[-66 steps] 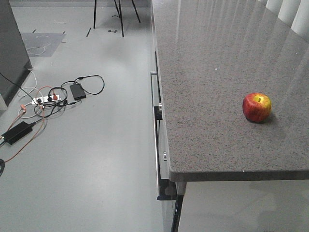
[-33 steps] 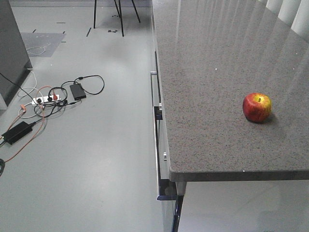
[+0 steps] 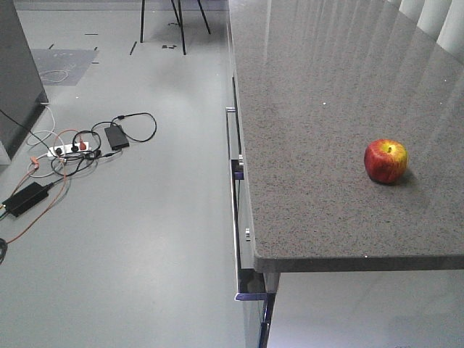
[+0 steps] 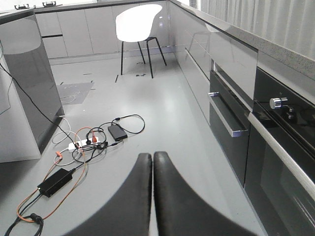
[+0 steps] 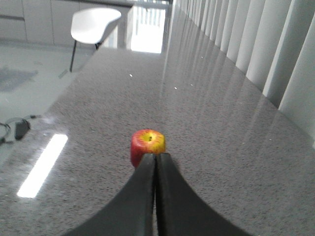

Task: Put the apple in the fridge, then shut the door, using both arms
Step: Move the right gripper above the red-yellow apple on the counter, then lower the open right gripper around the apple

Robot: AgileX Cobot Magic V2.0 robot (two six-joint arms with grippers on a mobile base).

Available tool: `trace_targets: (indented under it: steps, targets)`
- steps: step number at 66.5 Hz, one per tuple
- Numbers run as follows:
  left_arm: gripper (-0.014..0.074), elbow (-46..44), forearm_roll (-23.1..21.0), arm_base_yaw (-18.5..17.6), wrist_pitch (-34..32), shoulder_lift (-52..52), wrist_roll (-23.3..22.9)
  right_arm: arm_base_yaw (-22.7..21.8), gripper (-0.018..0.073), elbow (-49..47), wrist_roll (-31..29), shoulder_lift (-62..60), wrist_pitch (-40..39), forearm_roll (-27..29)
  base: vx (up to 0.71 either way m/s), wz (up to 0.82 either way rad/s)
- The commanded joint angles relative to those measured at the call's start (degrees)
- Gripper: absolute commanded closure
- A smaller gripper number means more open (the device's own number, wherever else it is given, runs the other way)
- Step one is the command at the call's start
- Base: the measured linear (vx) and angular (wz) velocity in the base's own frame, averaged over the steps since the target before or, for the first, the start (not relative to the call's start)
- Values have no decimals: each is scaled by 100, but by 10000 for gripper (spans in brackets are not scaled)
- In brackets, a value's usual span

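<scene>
The red apple [image 3: 386, 161] with a yellow patch round its stem stands upright on the speckled grey counter [image 3: 326, 87], near the counter's right side and a little back from its front edge. In the right wrist view the apple [image 5: 147, 145] lies just beyond the tips of my right gripper [image 5: 156, 156], which is shut with nothing in it and not touching the fruit. My left gripper [image 4: 152, 156] is shut and empty, hanging over the bare floor beside the cabinets. Neither gripper shows in the front view. The fridge and its door are out of view.
Tangled cables with a power strip [image 3: 80, 148] lie on the floor at left. A white chair [image 4: 138, 22] stands further back. Drawer fronts with bar handles [image 4: 226, 118] and an oven knob [image 4: 278, 102] line the counter's side. A dark grey panel [image 4: 29, 83] stands at left.
</scene>
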Motion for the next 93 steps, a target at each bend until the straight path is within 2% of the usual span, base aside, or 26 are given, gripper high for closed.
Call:
trace_targets:
  steps: [1,12,22,31,40,52,57,77,93]
  targets:
    - [602,108,-30,-2,-412,-80,-28,-10,568,-455,36,563,-404,-256,0,0]
    - [602,108,-30,-2,-412,-80,-28,-10,566,-947,58,1284,-406,-241,0,0]
    - [602,108,-30,-2,-412,-80,-28,-10,557,-1352,60,1752,-148,16,0,0]
    - [602,108,-30,-2,-412,-80,-28,-10,489,-1519,60,2007,-2,132,0,0]
    - [602,108,-30,-2,-412,-80,-28,-10,309,-1520,54,2081,-3,137,0,0]
    - [602,108,-30,-2,-412,-80,-28,-10,-62,-1520,50,2165,30,137,0,0]
    - [602,108,-30,-2,-412,-80,-28,-10,-173,-1520,50,2206,102,137,0,0]
    - [602,108,-30,-2,-412,-80,-28,-10,-152,-1561,44,2260,181,137,0,0]
    - [602,108,-30,-2,-412,-80,-28,-10,-139,-2370,44,2940,703,168,0,0]
